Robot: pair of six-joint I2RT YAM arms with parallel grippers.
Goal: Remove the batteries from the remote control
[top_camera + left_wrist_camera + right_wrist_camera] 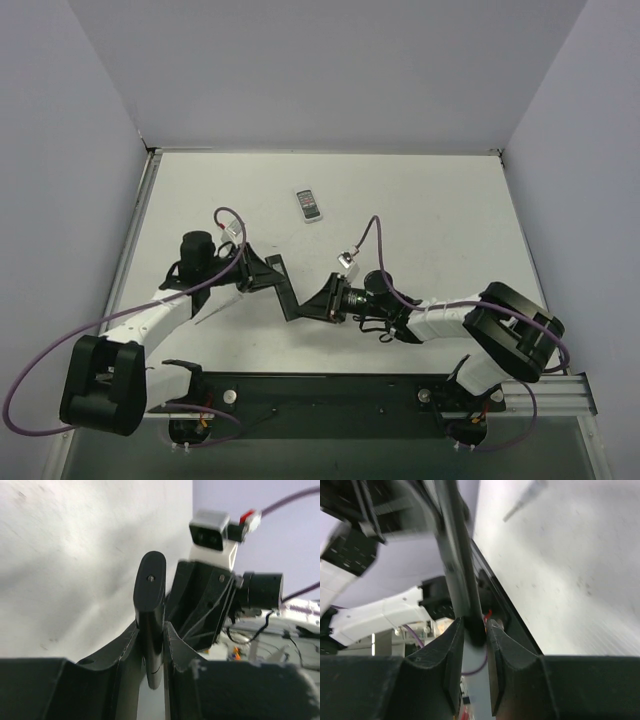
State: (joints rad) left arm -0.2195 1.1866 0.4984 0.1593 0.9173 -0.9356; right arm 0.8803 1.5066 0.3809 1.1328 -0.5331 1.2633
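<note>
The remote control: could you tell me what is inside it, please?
Only a red sliver shows beside the remote control at the right gripper, perhaps a battery; its fingers and blur hide the recess.

You get no readable text, label, brand or number in any view: the white remote (309,204) is too small for its button marks to resolve, and the black remote control (150,605) shows only plain casing in both blurred wrist views.

Top external: high behind, looking down on the whole bench (420,200).
Left wrist: close-up, low over the bench.
Right wrist: close-up, likewise.
Shared: remote control (287,298) (150,605) (457,555), all three.
</note>
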